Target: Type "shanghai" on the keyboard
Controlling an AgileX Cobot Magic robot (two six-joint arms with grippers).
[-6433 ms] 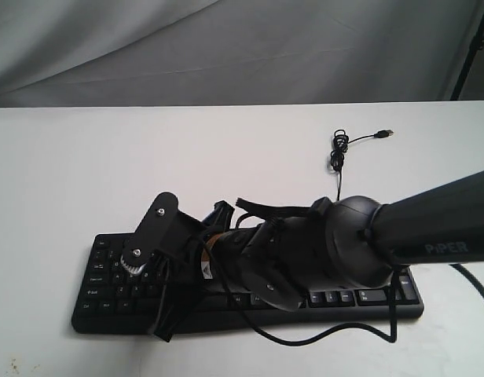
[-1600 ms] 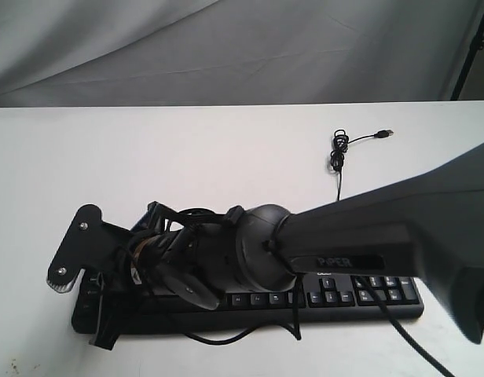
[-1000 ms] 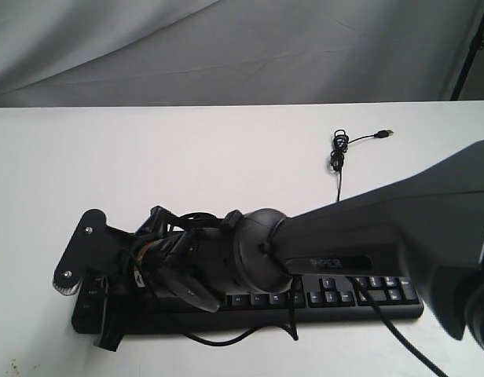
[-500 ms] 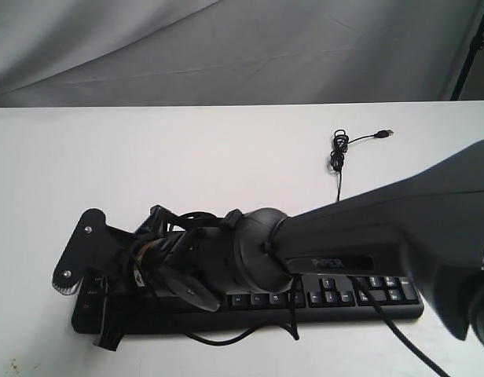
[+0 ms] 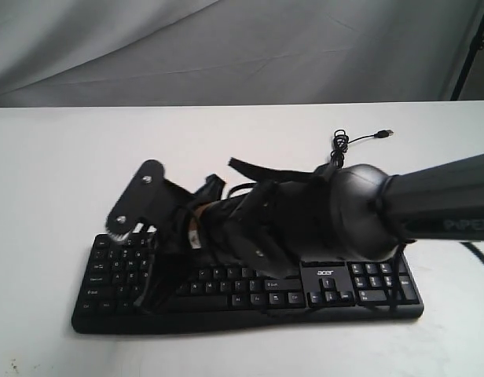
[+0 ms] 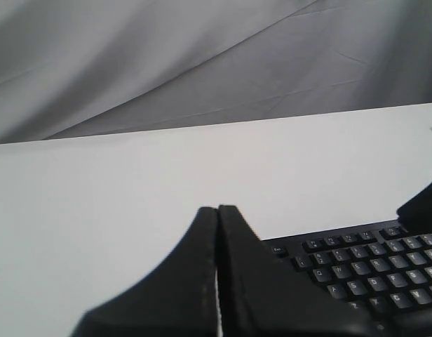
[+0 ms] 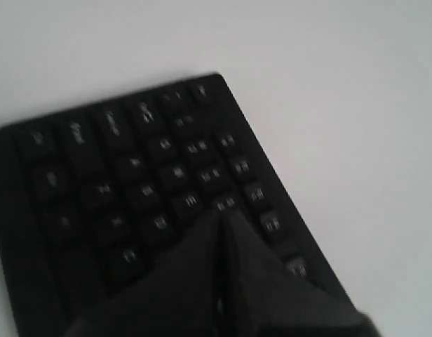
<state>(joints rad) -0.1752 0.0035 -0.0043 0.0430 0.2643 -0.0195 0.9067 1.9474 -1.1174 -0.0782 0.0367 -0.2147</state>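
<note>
Keyboard point(image 5: 336, 297) matt black plastic; table point(image 5: 53, 173) smooth white; backdrop point(image 5: 226, 47) grey cloth, creased.

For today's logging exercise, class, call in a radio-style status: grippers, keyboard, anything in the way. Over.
Left gripper shut, well away from the keyboard. Right gripper shut over its left end; contact unclear. USB cable coiled behind keyboard.

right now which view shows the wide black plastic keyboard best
The exterior view: the wide black plastic keyboard shows end to end, its middle behind the arm. Left wrist view catches one corner; right wrist view one blurred end.
</note>
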